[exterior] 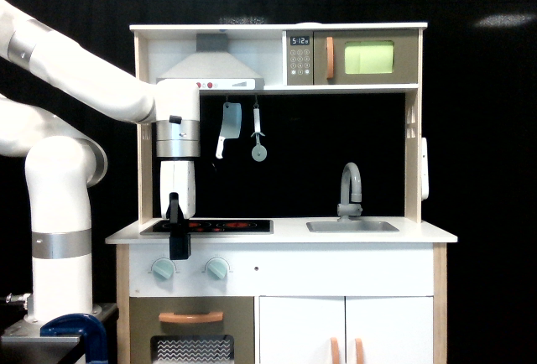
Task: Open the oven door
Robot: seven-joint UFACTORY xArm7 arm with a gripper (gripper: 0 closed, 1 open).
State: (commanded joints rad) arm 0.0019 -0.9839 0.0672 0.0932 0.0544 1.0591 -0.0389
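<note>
Hand [178, 234] low at stovetop [210, 226], opening unclear

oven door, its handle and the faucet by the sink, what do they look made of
The oven door looks like painted wood or board: flat, matte taupe-grey. Its window has a grey-and-white zigzag pattern, probably plastic. The short horizontal handle is matte orange, either painted wood or plastic; the look leaves it open. The faucet is a dull grey with no shine, so likely painted wood or plastic rather than metal.

Only legible text: "5:12" on the small display [299, 40] above the keypad [299, 63], up and to the exterior view's right of my gripper [179, 242].
</note>
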